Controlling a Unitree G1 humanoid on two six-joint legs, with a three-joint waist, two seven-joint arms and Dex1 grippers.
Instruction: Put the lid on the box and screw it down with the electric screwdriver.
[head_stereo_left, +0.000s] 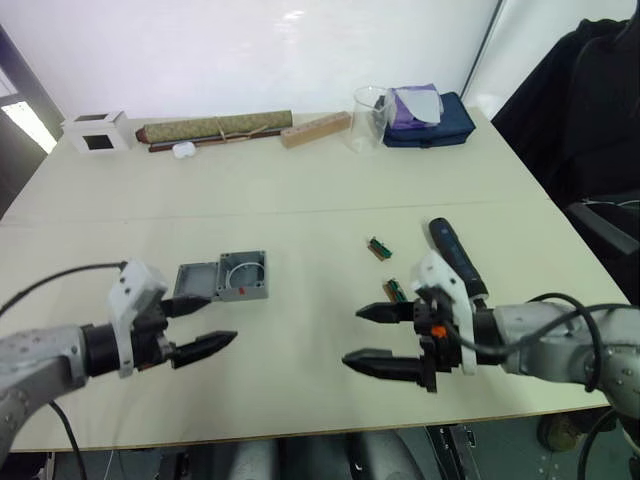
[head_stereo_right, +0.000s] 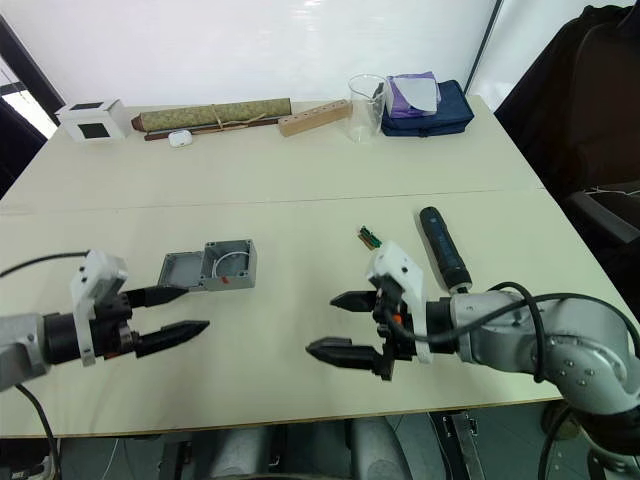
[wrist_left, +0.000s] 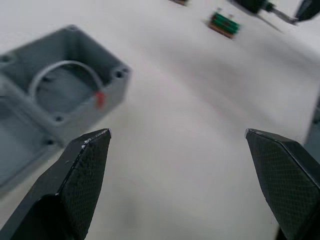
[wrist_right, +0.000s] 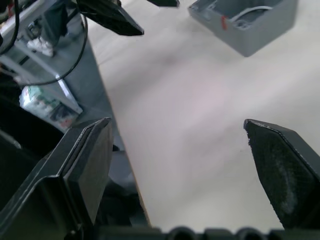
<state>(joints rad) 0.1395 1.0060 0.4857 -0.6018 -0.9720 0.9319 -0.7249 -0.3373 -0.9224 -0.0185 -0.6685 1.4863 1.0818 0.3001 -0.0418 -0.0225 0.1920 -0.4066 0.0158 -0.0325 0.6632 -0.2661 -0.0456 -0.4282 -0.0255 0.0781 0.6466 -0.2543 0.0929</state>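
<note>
- Nearest, both grippers hover low over the front of the worktop (head_stereo_left: 300, 190) with nothing in them: the left gripper (head_stereo_left: 200, 325) has its fingers spread apart, and so has the right gripper (head_stereo_left: 385, 338).
- Just beyond the left gripper lies the lid (head_stereo_left: 196, 281), flat and touching the left side of the box (head_stereo_left: 243, 276), which stands open with its pale loop of wire showing.
- Beyond the right gripper, the electric screwdriver (head_stereo_left: 457, 258) lies on the worktop, well apart from the box; two small green parts (head_stereo_left: 379, 247) lie near it, too small to identify.
- By my reading, no step is done yet: the lid is off and the screwdriver untouched.
- Next, the left gripper would need to reach forward and take the lid by its edge, lift it, then square it over the box's corner holes.
- Farthest back sit a white cube (head_stereo_left: 96, 131), a rolled scroll (head_stereo_left: 215, 128), a wooden block (head_stereo_left: 316, 129), a clear cup (head_stereo_left: 369, 118) and a blue pouch (head_stereo_left: 430, 120).
</note>
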